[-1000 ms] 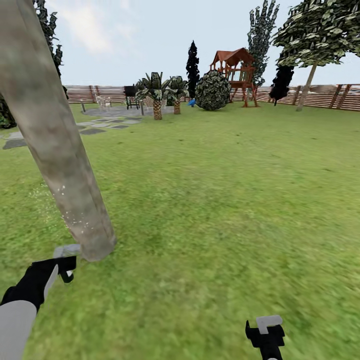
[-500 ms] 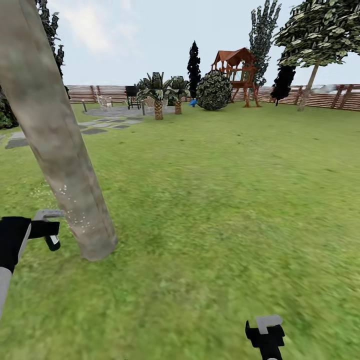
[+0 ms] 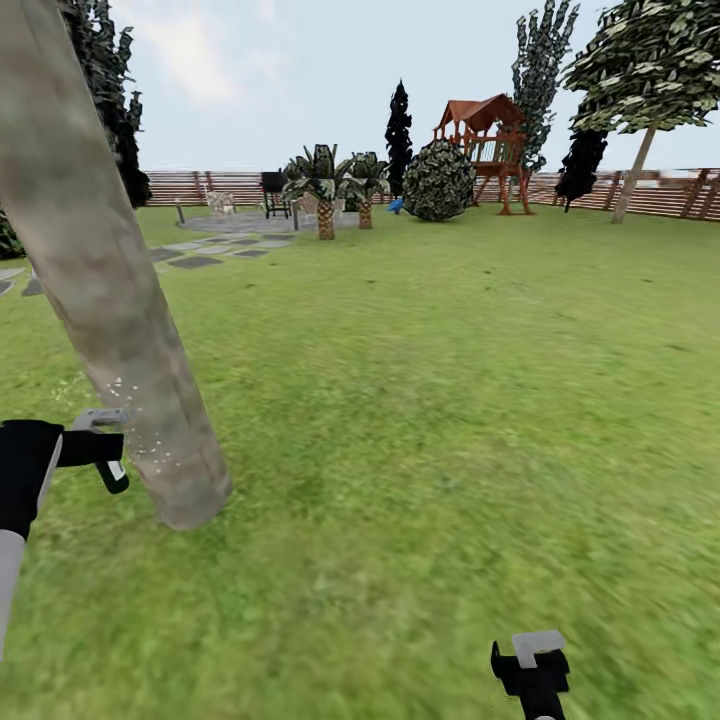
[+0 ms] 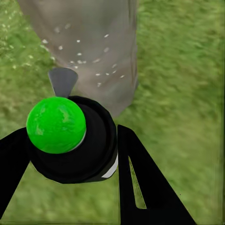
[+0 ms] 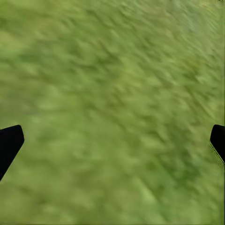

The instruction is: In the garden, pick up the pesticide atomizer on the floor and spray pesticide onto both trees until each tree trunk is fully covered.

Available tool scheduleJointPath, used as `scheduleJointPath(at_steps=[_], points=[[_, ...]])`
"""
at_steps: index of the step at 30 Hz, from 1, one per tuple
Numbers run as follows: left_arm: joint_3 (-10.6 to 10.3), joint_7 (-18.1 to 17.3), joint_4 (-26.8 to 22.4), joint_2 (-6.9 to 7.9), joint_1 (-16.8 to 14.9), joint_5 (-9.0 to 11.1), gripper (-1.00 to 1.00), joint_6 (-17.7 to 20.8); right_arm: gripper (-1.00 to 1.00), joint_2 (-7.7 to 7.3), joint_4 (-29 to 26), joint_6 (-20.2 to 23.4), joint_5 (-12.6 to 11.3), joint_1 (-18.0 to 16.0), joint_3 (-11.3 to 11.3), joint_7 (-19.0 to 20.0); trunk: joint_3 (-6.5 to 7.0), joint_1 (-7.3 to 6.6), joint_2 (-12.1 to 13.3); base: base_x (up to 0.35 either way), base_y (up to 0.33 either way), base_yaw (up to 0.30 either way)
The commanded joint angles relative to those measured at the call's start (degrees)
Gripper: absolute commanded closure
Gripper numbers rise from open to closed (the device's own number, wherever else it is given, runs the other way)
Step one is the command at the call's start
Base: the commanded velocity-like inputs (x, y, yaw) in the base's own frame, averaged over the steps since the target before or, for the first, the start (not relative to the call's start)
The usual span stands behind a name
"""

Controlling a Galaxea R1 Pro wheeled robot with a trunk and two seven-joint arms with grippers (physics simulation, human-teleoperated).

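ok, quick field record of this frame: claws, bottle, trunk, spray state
left claw: shut on the pesticide atomizer, beside the near tree trunk
atomizer: dark body with a green cap in the left wrist view, nozzle pointed at the trunk
pesticide: whitish specks on the lower trunk only, upper part bare
right claw: open, over grass
second tree: far right by the fence

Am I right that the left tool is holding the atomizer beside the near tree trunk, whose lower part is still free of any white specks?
Not quite: the left tool does hold the atomizer beside the near tree trunk, but the trunk's lower part already carries scattered white specks. The left wrist view shows them plainly, and the head view shows them faintly.
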Motion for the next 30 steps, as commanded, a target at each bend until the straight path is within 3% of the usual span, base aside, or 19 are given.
scheduleJointPath(at_steps=[1,13,24,30], points=[[0.1,-0.6,-0.2,0.03,0.0,-0.6,1.0,0.4,-1.0,0.02,0.1,-0.2,0.6,0.0,-0.5,-0.1,-0.05,0.01,0.0,0.193,-0.215,0.0],[0.1,-0.6,-1.3,0.16,0.0,-0.8,1.0,0.8,-1.0,0.09,0.1,-0.2,0.6,0.0,-0.5,-0.1,-0.05,0.01,0.0,0.018,-0.27,0.01],[0.0,-0.3,-1.2,0.06,0.6,-1.0,1.0,0.8,-1.0,0.11,0.1,-0.2,0.6,0.0,-0.5,-0.1,-0.05,0.01,0.0,0.042,-0.274,0.254],[-0.1,-0.1,-1.2,-0.43,0.8,-0.8,1.0,0.7,-1.0,0.11,0.1,-0.3,0.6,0.0,-0.5,-0.1,-0.05,0.01,0.0,0.111,-0.274,0.031]])
